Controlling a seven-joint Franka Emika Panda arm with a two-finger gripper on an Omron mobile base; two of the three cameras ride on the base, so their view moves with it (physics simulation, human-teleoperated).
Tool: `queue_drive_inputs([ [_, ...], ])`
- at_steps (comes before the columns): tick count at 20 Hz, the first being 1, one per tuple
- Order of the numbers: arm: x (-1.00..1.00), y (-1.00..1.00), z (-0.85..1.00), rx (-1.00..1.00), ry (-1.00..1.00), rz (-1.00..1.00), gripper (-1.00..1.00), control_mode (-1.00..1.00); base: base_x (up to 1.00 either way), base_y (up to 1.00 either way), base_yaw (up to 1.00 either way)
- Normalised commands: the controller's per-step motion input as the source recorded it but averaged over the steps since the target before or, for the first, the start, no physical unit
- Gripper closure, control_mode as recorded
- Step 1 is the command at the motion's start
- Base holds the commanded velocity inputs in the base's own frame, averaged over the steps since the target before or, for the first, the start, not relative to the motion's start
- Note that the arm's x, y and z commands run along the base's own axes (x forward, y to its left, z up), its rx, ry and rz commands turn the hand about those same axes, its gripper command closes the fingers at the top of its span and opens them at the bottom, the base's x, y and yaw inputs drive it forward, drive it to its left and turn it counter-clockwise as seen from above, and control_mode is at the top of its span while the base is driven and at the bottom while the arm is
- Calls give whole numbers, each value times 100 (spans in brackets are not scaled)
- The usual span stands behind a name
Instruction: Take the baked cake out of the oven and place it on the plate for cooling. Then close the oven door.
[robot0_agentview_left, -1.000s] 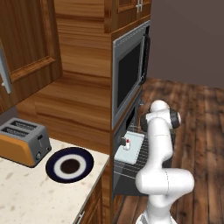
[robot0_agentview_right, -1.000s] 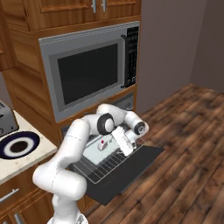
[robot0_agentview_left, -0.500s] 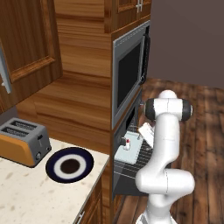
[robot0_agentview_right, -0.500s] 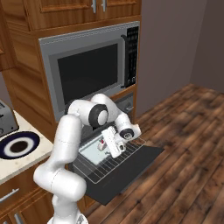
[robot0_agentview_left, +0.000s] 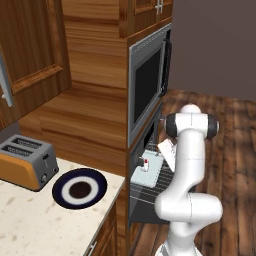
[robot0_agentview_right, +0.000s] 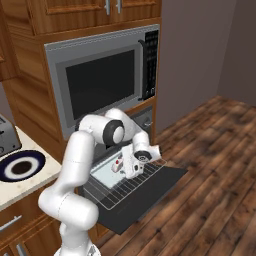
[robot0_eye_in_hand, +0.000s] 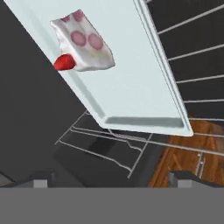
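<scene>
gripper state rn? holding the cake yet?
Gripper: open, holding nothing. It hovers over the pale tray on the pulled-out oven rack; the cake sits on the tray, untouched.

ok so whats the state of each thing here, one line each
oven door: dropped fully open
wire rack: pulled out over the door
pale tray: resting on the rack
baked cake: on the tray, not gripped
gripper: open, close beside the cake
plate: on the counter beside the toaster, nothing on it
toaster: slots bare
microwave: door shut
</scene>
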Motion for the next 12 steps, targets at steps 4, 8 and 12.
queue_drive_inputs([
  [4,42,0,-20,0,23,-6,-100,-100,0,0,0],
  [8,39,0,-9,0,24,0,-100,-100,0,0,0],
  [12,30,0,-36,1,21,0,-100,-100,0,0,0],
])
